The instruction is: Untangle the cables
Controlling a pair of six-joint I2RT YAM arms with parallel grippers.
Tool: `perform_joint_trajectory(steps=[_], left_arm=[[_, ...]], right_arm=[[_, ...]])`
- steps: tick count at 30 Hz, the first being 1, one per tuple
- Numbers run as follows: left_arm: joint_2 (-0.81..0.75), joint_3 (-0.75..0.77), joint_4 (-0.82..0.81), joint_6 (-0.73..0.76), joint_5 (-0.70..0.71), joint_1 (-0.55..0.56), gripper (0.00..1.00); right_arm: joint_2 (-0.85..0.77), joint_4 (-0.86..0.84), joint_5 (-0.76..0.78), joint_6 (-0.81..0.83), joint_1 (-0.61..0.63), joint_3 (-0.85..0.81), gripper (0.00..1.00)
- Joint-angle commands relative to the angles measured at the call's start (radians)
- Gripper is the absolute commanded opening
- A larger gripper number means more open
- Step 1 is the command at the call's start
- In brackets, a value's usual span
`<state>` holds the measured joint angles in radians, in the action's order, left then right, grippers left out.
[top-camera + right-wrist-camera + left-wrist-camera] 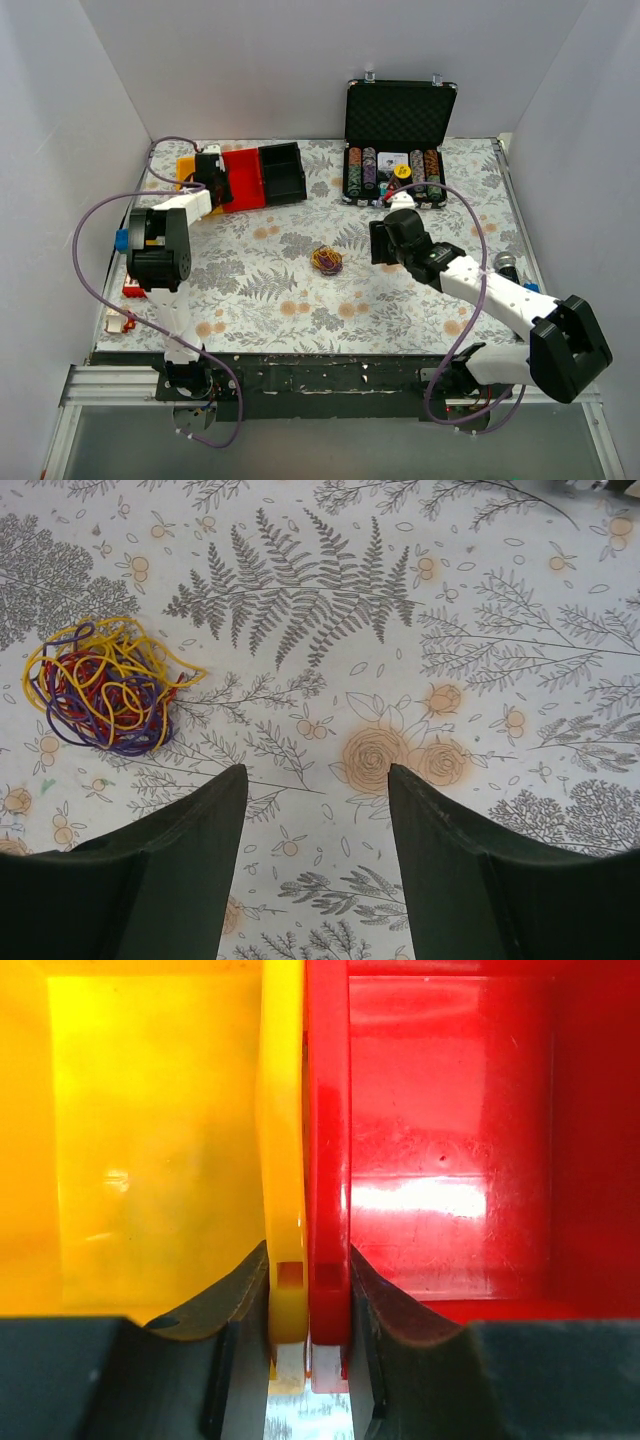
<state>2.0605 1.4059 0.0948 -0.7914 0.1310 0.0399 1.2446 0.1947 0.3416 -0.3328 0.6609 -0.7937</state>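
Right claw (315, 775) wide open, holding nothing, over the patterned cloth (520, 610) mid-bench. Cables (105, 685) lie just to its left, clear of the fingers, in one tight yellow/red/purple clump. Left claw (308, 1260) is pinched across the adjoining bin walls (305, 1110) of the yellow bin (150, 1140) and red bin (450, 1140), far-left corner. Risks: a one-claw grab lifts the whole knot or cinches it, since nothing pins it. Hair-thin strands may slip the pads.
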Motion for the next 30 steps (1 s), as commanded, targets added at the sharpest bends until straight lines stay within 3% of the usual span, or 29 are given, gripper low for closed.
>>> perform_joint_trajectory(steps=[1,5,10,15,20,24,30], left_arm=[[-0.180,-0.155,-0.029,0.038,-0.028,0.025,0.25],[-0.275,-0.287,-0.050,0.047,-0.042,0.040,0.25],[-0.370,-0.402,-0.058,0.044,-0.042,0.064,0.27],[-0.425,-0.462,-0.058,0.028,-0.034,0.078,0.29],[-0.450,-0.498,-0.058,0.023,-0.031,0.087,0.30],[-0.477,-0.527,-0.056,0.037,-0.048,0.101,0.30],[-0.539,-0.573,-0.053,0.075,-0.067,0.184,0.32]], right_arm=[[0.045,-0.104,0.005,0.006,0.031,-0.038,0.66],[0.143,-0.173,-0.038,-0.002,0.049,-0.079,0.68],[0.304,-0.264,-0.085,-0.015,0.088,-0.166,0.78],[0.449,-0.369,-0.170,-0.055,0.112,-0.240,0.84],[0.573,-0.344,-0.174,-0.100,0.140,-0.325,0.85],[0.584,-0.347,-0.167,-0.118,0.166,-0.279,0.81],[0.463,-0.379,-0.148,-0.156,0.206,-0.093,0.65]])
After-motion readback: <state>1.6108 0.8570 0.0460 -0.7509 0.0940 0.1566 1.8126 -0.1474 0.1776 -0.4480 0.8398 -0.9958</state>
